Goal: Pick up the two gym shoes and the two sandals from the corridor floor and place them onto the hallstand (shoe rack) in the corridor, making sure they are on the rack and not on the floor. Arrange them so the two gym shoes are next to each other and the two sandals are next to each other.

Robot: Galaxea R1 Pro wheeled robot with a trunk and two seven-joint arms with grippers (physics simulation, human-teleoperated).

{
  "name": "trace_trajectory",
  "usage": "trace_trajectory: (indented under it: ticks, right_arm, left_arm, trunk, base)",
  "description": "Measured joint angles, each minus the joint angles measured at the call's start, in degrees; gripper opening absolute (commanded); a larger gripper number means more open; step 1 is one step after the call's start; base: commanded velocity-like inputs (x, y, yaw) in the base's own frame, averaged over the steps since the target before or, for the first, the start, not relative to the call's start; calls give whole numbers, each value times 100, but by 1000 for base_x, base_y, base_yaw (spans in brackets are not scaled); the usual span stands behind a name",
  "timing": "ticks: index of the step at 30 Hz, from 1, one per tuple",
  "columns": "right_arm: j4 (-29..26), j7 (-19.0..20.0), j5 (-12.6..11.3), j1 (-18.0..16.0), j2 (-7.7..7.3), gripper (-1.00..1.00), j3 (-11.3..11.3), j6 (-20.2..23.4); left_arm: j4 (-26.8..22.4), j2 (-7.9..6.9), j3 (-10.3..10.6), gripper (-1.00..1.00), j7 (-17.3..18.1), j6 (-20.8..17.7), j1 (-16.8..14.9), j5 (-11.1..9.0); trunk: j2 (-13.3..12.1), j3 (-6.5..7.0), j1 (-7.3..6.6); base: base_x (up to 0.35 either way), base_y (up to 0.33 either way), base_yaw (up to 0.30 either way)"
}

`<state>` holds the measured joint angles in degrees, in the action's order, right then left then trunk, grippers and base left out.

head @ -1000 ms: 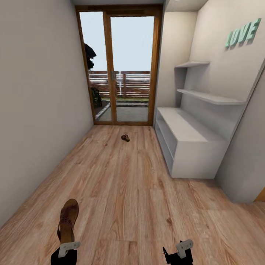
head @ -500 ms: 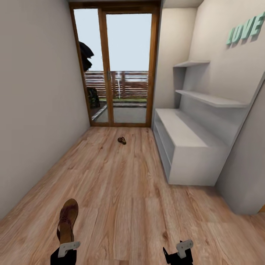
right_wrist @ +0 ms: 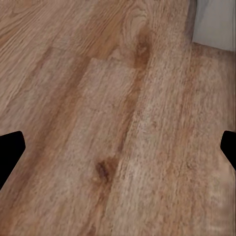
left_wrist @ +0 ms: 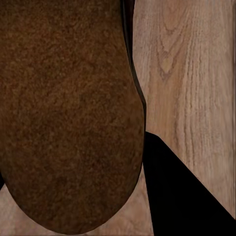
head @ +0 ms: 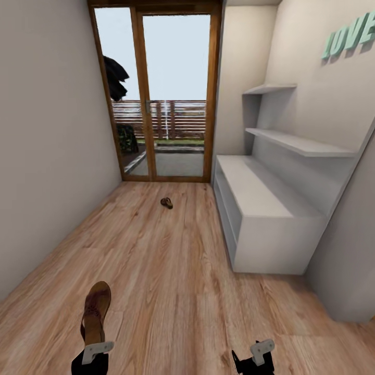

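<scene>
My left gripper [head: 92, 348] is shut on one brown sandal [head: 96, 311], which points forward above the corridor floor [head: 172, 281] at the lower left of the head view. Its dark sole [left_wrist: 69, 113] sits close in front of the left wrist camera. The other sandal [head: 166, 202] lies far ahead on the floor, near the glass door. The hallstand [head: 260, 195], pale grey with open lower shelves, runs along the right wall. My right gripper [head: 255, 359] is open and holds nothing, low at the lower right over bare planks [right_wrist: 113, 123]. The gym shoes are out of view.
A wood-framed glass door [head: 156, 94] closes the corridor's far end. A plain wall [head: 47, 156] bounds the left side. Two floating shelves [head: 299, 143] hang above the hallstand. A grey wall panel [head: 349, 271] juts out at the right.
The whole view has shifted as the robot moved along the corridor: door and far sandal slid left, and the hallstand looks closer. Both grippers keep their poses, the left one still holding its sandal.
</scene>
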<state>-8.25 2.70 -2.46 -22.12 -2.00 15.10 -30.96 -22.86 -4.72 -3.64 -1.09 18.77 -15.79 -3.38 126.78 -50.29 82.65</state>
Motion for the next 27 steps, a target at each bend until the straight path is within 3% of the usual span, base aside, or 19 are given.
trace_trajectory:
  ticks: [27]
  right_arm:
    - [13,-8,0,0,-10,100,4,1]
  left_arm:
    - [-1,-3,-10,-100,0,0,0,-8]
  trunk:
    - [0,0,0]
  base:
    - [290,-188,0]
